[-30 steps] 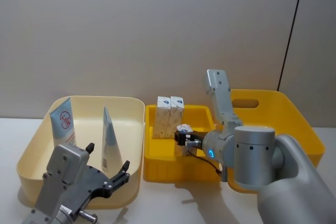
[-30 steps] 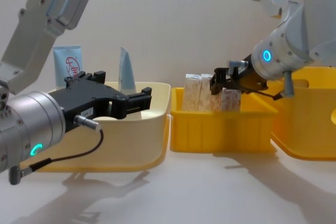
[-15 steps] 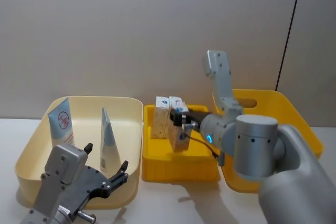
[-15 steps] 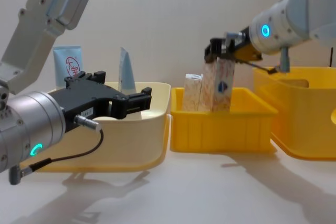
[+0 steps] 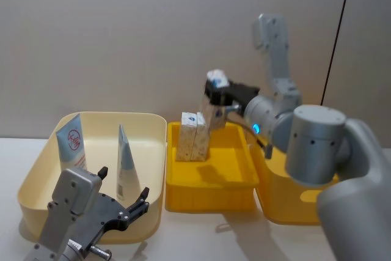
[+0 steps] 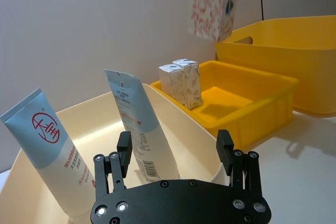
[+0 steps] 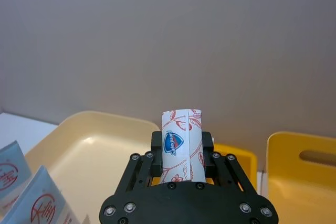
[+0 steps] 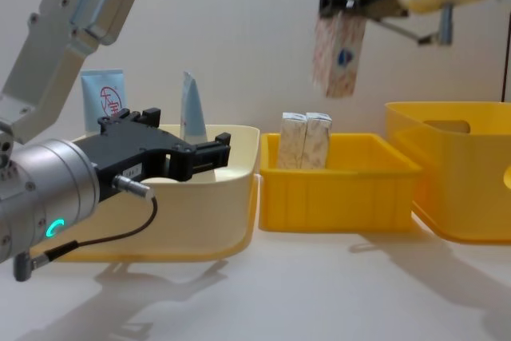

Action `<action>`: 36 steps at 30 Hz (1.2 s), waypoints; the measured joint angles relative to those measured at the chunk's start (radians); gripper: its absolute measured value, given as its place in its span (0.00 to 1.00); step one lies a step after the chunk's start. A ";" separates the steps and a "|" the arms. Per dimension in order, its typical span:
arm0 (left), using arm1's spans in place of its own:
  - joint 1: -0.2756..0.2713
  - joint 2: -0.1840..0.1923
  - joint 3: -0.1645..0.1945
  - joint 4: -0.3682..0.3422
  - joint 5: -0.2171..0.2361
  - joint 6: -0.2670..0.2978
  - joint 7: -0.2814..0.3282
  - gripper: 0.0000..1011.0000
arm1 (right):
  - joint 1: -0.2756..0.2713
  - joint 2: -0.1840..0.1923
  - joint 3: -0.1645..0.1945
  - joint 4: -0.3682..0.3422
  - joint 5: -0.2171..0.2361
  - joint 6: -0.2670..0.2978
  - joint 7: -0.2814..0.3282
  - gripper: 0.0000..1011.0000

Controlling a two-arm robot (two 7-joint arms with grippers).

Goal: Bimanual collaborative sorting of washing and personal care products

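Observation:
My right gripper is shut on a white carton with a tan-orange pattern, which hangs tilted in the air well above the small yellow tray. The right wrist view shows that carton clamped between the fingers. Two more cartons stand upright side by side in the tray's back left corner. Two light blue and white tubes stand in the cream bin. My left gripper is open at the cream bin's near side, holding nothing.
A large yellow bin with a handle slot stands to the right of the small tray, and my right arm reaches over it. A plain wall is close behind all three containers. The white table's front strip lies bare before them.
The right gripper has lifted the carton out of the small yellow tray, from beside the two standing cartons to high above them. The left arm has stayed put.

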 joint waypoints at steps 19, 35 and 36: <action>0.000 0.000 0.000 0.000 0.000 0.000 0.000 0.99 | -0.028 0.118 0.103 -0.166 -0.039 0.031 -0.016 0.41; 0.000 0.000 0.000 0.000 0.000 0.000 0.000 0.99 | -0.089 0.160 0.165 -0.212 -0.040 0.195 -0.032 0.41; 0.000 0.000 0.000 0.000 0.000 0.000 0.000 0.99 | -0.091 0.160 0.167 -0.212 -0.040 0.203 -0.033 0.41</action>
